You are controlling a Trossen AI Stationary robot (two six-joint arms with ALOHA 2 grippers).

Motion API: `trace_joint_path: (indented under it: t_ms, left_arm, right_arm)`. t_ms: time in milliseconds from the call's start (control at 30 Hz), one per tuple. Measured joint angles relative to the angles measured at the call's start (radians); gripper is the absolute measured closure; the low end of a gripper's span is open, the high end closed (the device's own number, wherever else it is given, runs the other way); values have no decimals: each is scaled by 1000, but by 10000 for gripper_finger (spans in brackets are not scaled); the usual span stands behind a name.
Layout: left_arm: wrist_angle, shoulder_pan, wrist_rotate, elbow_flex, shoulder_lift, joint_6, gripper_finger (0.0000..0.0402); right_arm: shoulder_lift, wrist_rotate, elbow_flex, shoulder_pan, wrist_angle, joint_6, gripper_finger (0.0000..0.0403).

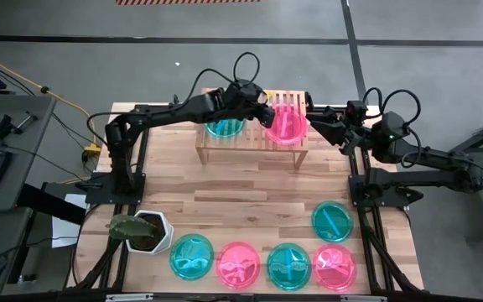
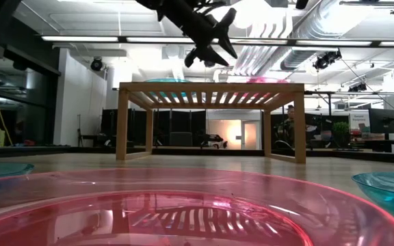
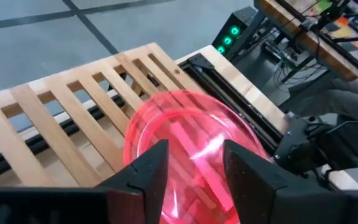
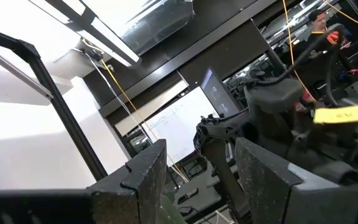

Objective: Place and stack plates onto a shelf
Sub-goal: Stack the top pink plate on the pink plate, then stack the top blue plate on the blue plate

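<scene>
A pink plate lies flat on the right half of the slatted shelf, and a teal plate lies on the left half. My left gripper hangs open just above the shelf, over the pink plate's left rim, touching nothing. In the low view my left gripper is clear of the shelf top. My right gripper is open at the shelf's right end and faces the left arm in the right wrist view.
Several plates lie along the table's near edge: teal, pink, teal and pink. Another teal one sits farther in on the right. A white hexagonal plant pot stands near left. Bare wood lies mid-table.
</scene>
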Motion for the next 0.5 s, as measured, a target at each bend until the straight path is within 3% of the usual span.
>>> trace_joint_path:
  t_ms: [233, 400, 500]
  left_arm:
    - [-23, 31, 64, 1, -91, 68, 237]
    - [-21, 46, 189, -3, -249, 132, 236]
    - [29, -4, 232, -64, -370, 178, 236]
  right_arm:
    - [0, 0, 0, 0, 0, -3, 226]
    - [0, 0, 0, 0, -3, -22, 226]
    - [0, 0, 0, 0, -18, -21, 226]
